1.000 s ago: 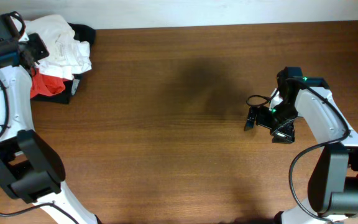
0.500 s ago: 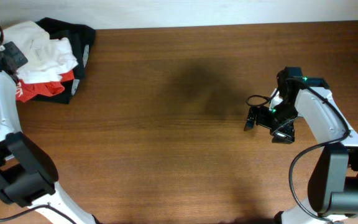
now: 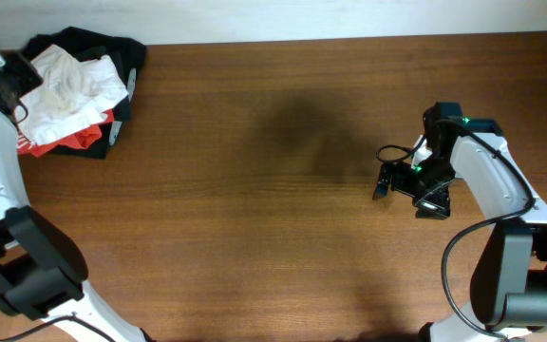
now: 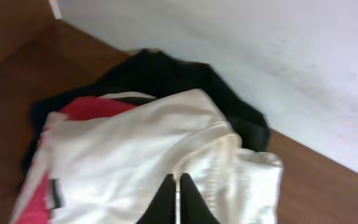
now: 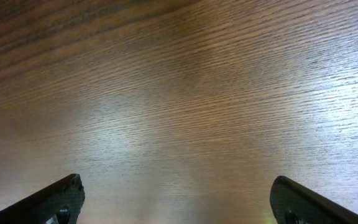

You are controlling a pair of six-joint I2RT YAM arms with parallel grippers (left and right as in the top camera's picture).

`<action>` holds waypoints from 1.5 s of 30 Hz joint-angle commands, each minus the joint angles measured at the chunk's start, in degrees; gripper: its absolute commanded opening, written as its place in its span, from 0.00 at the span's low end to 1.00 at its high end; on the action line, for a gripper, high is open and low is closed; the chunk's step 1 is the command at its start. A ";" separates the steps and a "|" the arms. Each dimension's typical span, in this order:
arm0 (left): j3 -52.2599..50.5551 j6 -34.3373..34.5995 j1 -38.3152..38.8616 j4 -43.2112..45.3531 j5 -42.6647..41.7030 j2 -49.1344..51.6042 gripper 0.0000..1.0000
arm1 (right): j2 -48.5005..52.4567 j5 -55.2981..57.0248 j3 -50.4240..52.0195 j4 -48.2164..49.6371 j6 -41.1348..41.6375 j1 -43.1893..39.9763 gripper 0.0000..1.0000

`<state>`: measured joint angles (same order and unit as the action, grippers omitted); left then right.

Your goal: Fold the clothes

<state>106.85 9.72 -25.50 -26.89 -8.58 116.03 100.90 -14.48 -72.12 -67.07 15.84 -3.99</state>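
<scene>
The white T-shirt (image 3: 74, 81) lies crumpled on top of a pile at the table's far left corner. In the left wrist view the shirt (image 4: 123, 155) fills the middle, with a small dark label (image 4: 55, 193) at its left edge. My left gripper (image 3: 25, 76) is at the pile's left side, and its fingers (image 4: 178, 179) are pressed together on a fold of the white fabric. My right gripper (image 3: 406, 197) is open and empty, low over bare wood at the right; in the right wrist view, the gap between its fingers (image 5: 179, 199) shows only table.
A red shirt (image 3: 79, 141) and a black garment (image 3: 126, 52) lie under the white one; they also show in the left wrist view, red (image 4: 89, 109) and black (image 4: 166, 74). The white wall (image 4: 260, 56) runs just behind the pile. Brown tabletop (image 3: 283, 218) spans the middle.
My left arm swung left and the white T-shirt shifted left and changed shape with it, then moved slightly back right. The right arm has not moved.
</scene>
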 commanded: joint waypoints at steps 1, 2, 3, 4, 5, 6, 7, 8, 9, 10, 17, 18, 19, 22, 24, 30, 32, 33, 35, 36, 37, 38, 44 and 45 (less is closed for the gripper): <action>1.07 -1.90 1.38 0.31 -3.87 2.12 0.01 | -0.02 0.07 -0.63 0.02 -0.59 -0.17 0.99; 1.07 -3.54 1.81 0.35 -3.87 4.04 0.00 | -0.04 0.09 -0.66 0.02 -0.59 -0.17 0.99; 1.07 -4.76 2.14 0.28 -3.87 5.44 0.01 | -0.04 0.07 -0.63 0.02 -0.59 -0.17 0.99; 1.07 -6.14 2.29 -0.15 -3.85 7.02 0.00 | -0.04 0.09 -0.63 0.02 -0.59 -0.17 0.99; 1.07 -7.02 2.47 -0.63 -3.80 9.05 0.01 | -0.04 0.07 -0.63 0.02 -0.59 -0.17 0.99; 1.07 -7.02 2.49 -1.29 -3.87 10.95 0.01 | -0.04 0.07 -0.63 0.02 -0.59 -0.17 0.99; 1.09 -7.02 2.47 -1.84 -3.85 12.52 0.05 | -0.04 0.07 -0.63 0.02 -0.59 -0.17 0.99; 1.09 -7.02 2.47 -2.14 -3.78 13.40 0.07 | -0.04 0.07 -0.63 0.02 -0.59 -0.17 0.99; 1.11 -7.02 2.47 -2.27 -3.67 13.38 0.07 | -0.02 0.07 -0.63 0.02 -0.59 -0.17 0.99; 1.49 -6.97 2.47 -2.47 -3.67 12.66 0.14 | -0.04 0.09 -0.63 0.02 -0.59 -0.17 0.99; 2.21 -6.27 2.51 -5.97 -4.33 -4.35 0.99 | -0.04 0.07 -0.66 0.02 -0.59 -0.17 0.99; 2.21 -6.08 2.51 -8.28 -4.59 -7.37 0.99 | -0.04 0.07 -0.63 0.02 -0.59 -0.17 0.99; 2.21 -6.05 2.51 -10.67 -6.12 -9.94 0.99 | -0.04 0.09 -0.63 0.02 -0.59 -0.17 0.99; 2.19 -5.90 2.51 -21.90 -15.50 -18.47 0.99 | -0.04 0.07 -0.63 0.02 -0.59 -0.17 0.99; 2.19 -5.92 2.51 -28.70 -17.62 -21.77 0.99 | -0.04 0.09 -0.63 0.02 -0.59 -0.17 0.99; 1.95 -11.74 2.54 -47.71 -17.35 -35.12 0.99 | -0.04 0.07 -0.63 0.02 -0.59 -0.17 0.99; 1.95 -14.69 2.54 -52.94 -17.35 -40.24 0.99 | -0.04 0.07 -0.63 0.02 -0.59 -0.17 0.99; 1.95 -15.19 2.51 -55.58 -17.38 -42.36 0.99 | -0.04 0.07 -0.66 0.02 -0.59 -0.17 0.99; 1.27 -15.23 2.54 -60.94 -18.08 -46.75 0.99 | -0.04 0.07 -0.63 0.02 -0.59 -0.17 0.99; 0.20 -15.39 2.54 -62.45 -18.38 -48.72 0.99 | -0.04 0.09 -0.63 0.02 -0.59 -0.17 0.99; -1.27 -16.46 2.54 -63.30 -19.47 -50.51 0.99 | -0.04 0.09 -0.63 0.02 -0.59 -0.17 0.99; -3.45 -17.33 2.54 -63.71 -21.38 -52.74 0.99 | -0.04 0.09 -0.63 0.02 -0.59 -0.17 0.99; -26.34 -19.47 2.54 -64.46 -24.94 -67.45 0.99 | -0.04 0.07 -0.63 0.02 -0.59 -0.17 0.99; -29.97 -21.03 2.80 -65.24 -25.00 -69.44 0.99 | -0.04 0.09 -0.63 0.02 -0.59 -0.17 0.99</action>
<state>85.36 -7.49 -22.90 -90.78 -31.70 51.05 100.90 -14.48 -72.20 -67.07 15.77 -3.99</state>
